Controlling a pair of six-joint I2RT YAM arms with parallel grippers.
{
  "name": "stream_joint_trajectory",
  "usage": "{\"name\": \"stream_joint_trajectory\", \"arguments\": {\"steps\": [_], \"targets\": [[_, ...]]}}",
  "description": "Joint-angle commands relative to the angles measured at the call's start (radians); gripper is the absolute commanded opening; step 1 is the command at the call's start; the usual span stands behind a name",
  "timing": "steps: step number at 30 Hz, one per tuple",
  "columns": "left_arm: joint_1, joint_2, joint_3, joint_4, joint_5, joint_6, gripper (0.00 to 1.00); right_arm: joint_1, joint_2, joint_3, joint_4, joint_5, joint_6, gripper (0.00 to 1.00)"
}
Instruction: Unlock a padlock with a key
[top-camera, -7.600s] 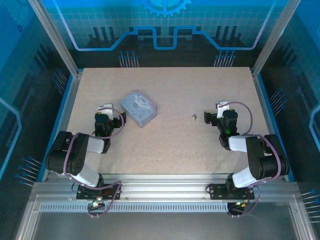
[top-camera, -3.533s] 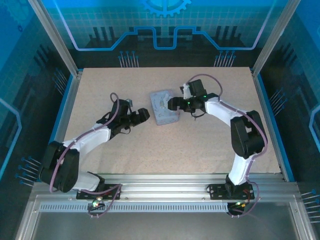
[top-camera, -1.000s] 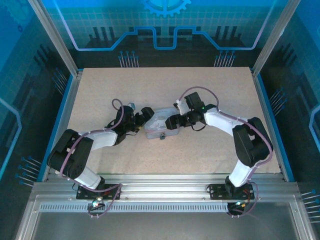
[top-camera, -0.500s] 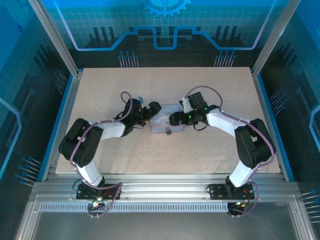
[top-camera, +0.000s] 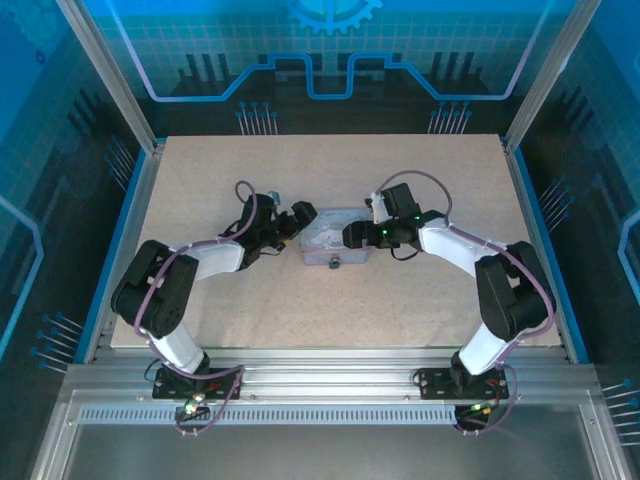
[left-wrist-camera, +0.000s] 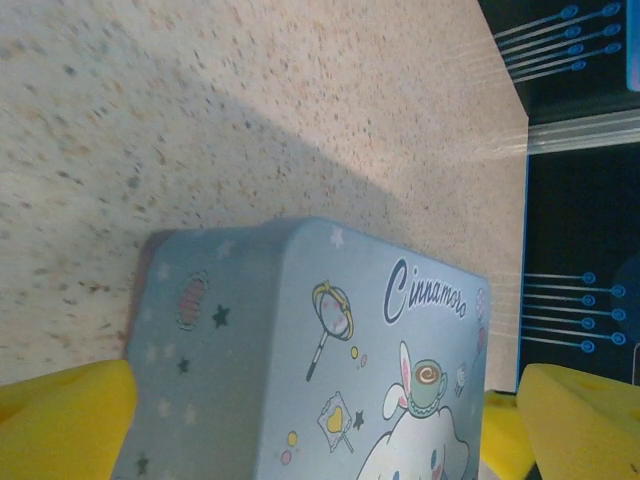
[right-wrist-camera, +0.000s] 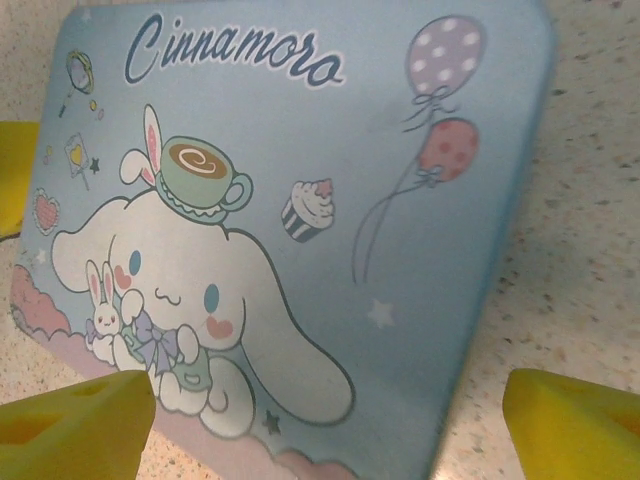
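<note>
Both released, left claw and right claw flank the tin box; I think next I must hold its padlock steady.

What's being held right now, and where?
Left gripper and right gripper each straddle an end of the tin box; a firm grip cannot be told.

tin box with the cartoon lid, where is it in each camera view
Top external: tin box at mid-table.
Left wrist: tin box lower centre, seen from one corner.
Right wrist: tin box large, centre-left, lid facing the camera.
Shared landmark: the speckled table beneath it.
</note>
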Motion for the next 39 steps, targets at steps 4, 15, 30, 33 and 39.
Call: {"name": "stream_joint_trajectory", "arguments": {"steps": [4, 15, 30, 33, 39], "targets": [[0.046, -0.151, -0.001, -0.181, 0.000, 0.134, 0.99, -0.051, -0.134, -0.024, -0.086, 0.085, -0.013, 0.91], [-0.193, -0.357, 0.080, -0.670, -0.149, 0.240, 0.94, -0.094, -0.082, 0.111, -0.348, 0.305, 0.028, 0.81], [-0.482, -0.309, 0.232, -0.833, -0.334, 0.193, 0.91, -0.131, 0.229, 0.328, -0.431, 0.317, 0.021, 0.55], [-0.499, -0.281, 0.232, -0.818, -0.330, 0.178, 0.91, -0.138, 0.296, 0.382, -0.447, 0.308, 0.019, 0.47], [-0.522, -0.263, 0.202, -0.776, -0.323, 0.145, 0.91, -0.146, 0.400, 0.466, -0.482, 0.297, 0.016, 0.39]]}}
